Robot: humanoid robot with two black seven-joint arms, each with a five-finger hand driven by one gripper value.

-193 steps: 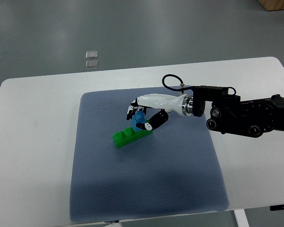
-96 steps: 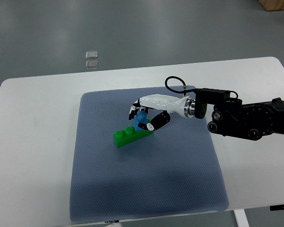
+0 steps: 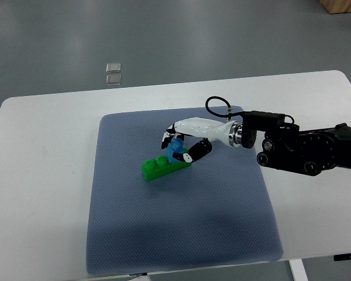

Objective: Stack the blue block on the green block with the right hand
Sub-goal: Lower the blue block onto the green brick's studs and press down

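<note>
Placing step: the right hand [image 3: 184, 144] has its fingers [image 3: 197, 151] clamped around the blue block [image 3: 176, 149], which sits low over the right end of the green block [image 3: 164, 167] on the blue-grey mat [image 3: 181, 234]; whether the two are seated together cannot be told. The next move likely calls for pressing the blue block down square on the studs, then letting go. Count: one blue block, one green block, one mat, one white worktop [image 3: 41, 193], one hand in view, two small square things [image 3: 113, 73] on the floor beyond.
</note>
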